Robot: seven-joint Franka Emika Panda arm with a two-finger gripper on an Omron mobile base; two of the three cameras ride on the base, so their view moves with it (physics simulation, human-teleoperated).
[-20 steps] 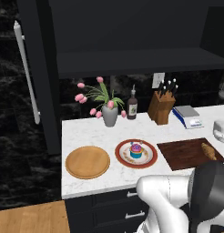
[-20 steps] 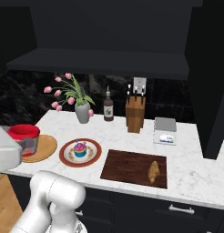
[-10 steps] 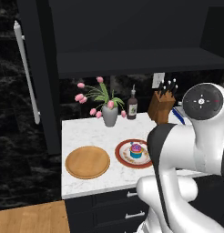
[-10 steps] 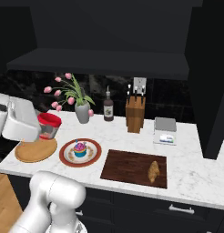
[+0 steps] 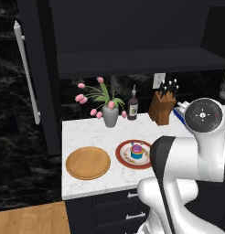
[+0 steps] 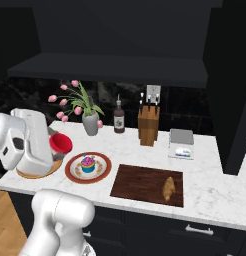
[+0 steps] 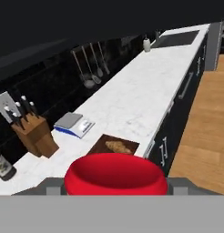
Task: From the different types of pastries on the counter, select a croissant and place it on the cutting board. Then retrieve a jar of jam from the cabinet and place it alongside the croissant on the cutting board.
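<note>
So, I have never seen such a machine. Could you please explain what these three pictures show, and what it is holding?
It is a white robot arm in a simulated kitchen. Two pictures come from cameras on its base, behind the arm on either side; the third looks along its gripper. The gripper holds a red jar of jam in the air. On the marble counter a croissant lies on the dark cutting board, and a cupcake sits on a red-rimmed plate. Behind stand a flower vase, a bottle and a knife block.
</note>
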